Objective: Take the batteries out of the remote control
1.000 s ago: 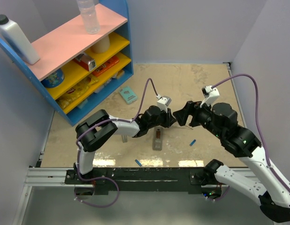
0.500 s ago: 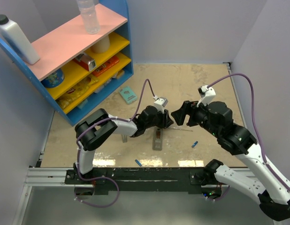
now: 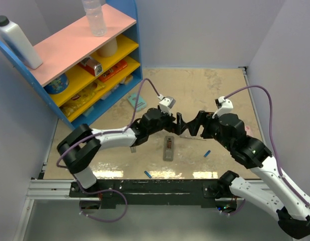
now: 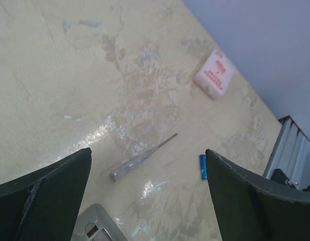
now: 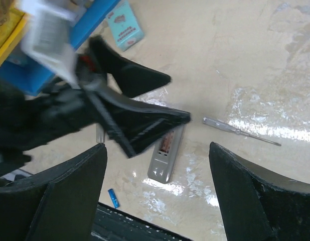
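The slim grey rectangular remote control lies flat near the centre of the beige desk with its darker recessed bay facing up. Neither hand touches it. One small blue cylindrical battery lies on the desk to the right of the remote control. The second blue battery lies near the front edge, well apart from the first. Both cells are outside the bay. The bay looks empty, but the detail is too small to confirm.

A thin grey stick lies between the remote control and the right-side battery and touches neither.

Change: half a second ago the left hand hung over the far end of the remote control. It has since risen and drawn back, so the whole remote control is now exposed. Its fingers are spread wide and carry nothing. The right hand faces it at close range, also wide and empty.

Meaning: with both cells on the desk and both hands released, the unloading is judged complete or at final check. No further grasp appears necessary.

Farther out, a teal flat box and a pink packet lie well apart from the work area.
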Controlling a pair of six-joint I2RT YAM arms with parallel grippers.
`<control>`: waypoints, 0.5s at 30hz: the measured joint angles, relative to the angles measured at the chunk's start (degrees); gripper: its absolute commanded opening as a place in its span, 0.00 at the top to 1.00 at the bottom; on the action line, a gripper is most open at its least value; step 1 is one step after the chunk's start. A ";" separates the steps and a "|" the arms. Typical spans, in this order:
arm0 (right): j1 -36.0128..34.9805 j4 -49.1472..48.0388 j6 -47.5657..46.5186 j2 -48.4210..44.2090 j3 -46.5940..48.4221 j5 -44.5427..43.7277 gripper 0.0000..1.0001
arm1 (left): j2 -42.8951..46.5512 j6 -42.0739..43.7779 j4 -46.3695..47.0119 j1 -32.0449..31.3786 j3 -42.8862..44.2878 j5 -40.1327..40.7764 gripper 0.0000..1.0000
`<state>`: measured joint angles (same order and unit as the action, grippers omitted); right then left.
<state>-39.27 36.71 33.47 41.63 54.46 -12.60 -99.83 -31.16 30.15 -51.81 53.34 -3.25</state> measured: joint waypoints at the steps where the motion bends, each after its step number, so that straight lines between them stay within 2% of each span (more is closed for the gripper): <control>1: 0.00 0.13 0.50 -0.09 -0.37 -0.48 0.07 | 2.40 0.35 -0.50 0.00 -0.31 0.46 0.00; 2: 0.00 0.33 0.92 -0.22 -0.74 -1.07 0.01 | 4.98 0.68 -1.11 0.00 -0.68 0.76 0.00; 9: 0.00 2.91 2.38 -2.03 -3.56 -2.89 0.01 | 23.82 2.93 -6.21 0.00 -6.78 4.24 0.00; 15: 0.00 2.99 4.70 -3.98 -7.50 -2.91 0.01 | 40.35 4.42 -15.69 0.04 -12.50 6.80 0.00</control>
<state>-39.27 39.70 38.17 37.65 46.96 -15.51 -59.48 -26.74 14.46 -51.77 40.84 3.55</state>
